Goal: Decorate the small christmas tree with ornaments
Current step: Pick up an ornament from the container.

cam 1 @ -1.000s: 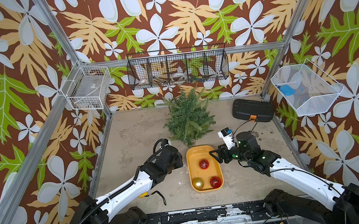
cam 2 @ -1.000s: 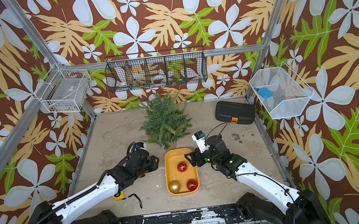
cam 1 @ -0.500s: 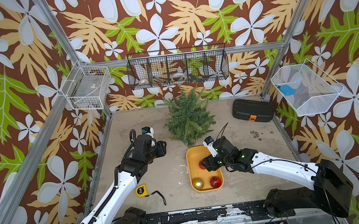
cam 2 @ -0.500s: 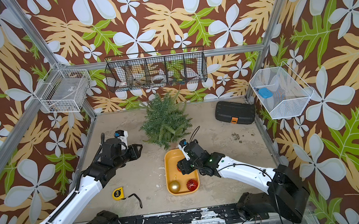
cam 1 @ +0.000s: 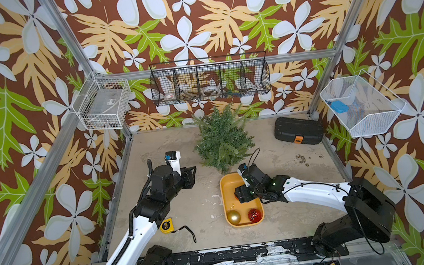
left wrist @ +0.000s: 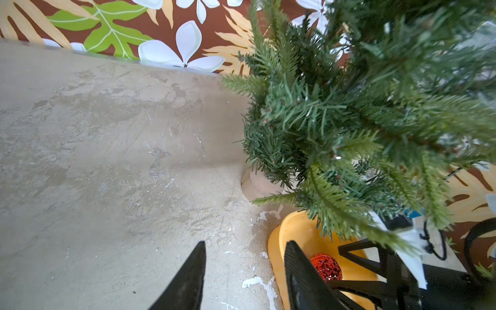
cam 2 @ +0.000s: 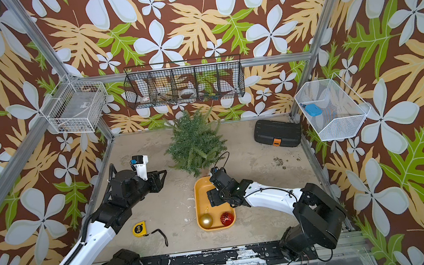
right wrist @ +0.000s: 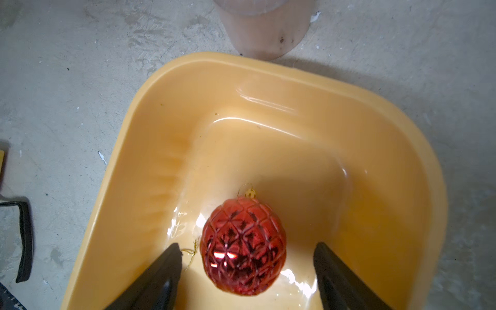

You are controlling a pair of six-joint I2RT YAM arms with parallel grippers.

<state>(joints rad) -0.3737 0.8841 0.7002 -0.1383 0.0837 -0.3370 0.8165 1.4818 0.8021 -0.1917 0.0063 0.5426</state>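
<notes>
the yellow tape measure (cam 1: 165, 225) lies in plain sight on the near left of the worktop (cam 1: 199, 151); a second ago the left arm (cam 1: 145, 224) lay over it. that arm has swung away from the yellow tray (cam 1: 224, 200) and reaches further out. the left fingers (cam 1: 190, 174) hover left of the small christmas tree (cam 1: 222, 140), pointing right at its lower branches but apart from them. in the left wrist view they stand moderately apart with nothing between them.

the tree stands at the far middle of the worktop, where it stood before, its base just beyond the far end of the tray. the tray has not shifted either. at its near end a gold ornament (cam 1: 234, 216) sits on the left and a red ornament (cam 1: 254, 215) on the right, side by side as before.

the right arm (cam 1: 314, 194), a second ago right of the tray, has come in over it and dropped lower. the right fingers (right wrist: 158, 279) are spread wide over the middle of the tray. a second red ornament (right wrist: 243, 245) rests on the tray floor between them, with a gap on each side and neither finger touching it.

the black case (cam 1: 297, 131) lies at the far right, unmoved.
</notes>
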